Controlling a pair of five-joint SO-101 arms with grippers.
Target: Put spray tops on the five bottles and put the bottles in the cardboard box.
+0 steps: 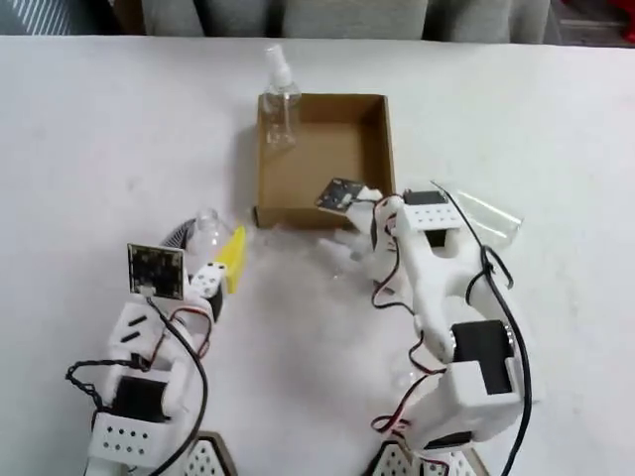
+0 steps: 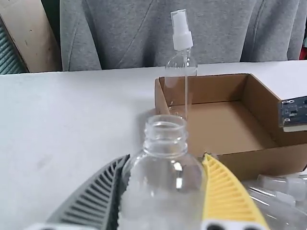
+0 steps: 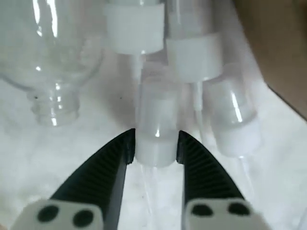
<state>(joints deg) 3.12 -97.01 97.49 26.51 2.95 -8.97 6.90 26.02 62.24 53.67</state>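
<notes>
Left wrist view has the left gripper [image 2: 165, 163] clamped on an upright open bottle [image 2: 165, 136], its jaws on the body below the shoulder. The bottle looks light, slick and thin-walled, so a gentle squeeze suits. Beyond it the cardboard box [image 2: 211, 91] holds one capped bottle [image 2: 181, 67] in a corner. The right gripper [image 3: 153, 143] pinches a small, stiff spray top [image 3: 153, 120] by its collar, with spare tops [image 3: 194, 57] just ahead.
</notes>
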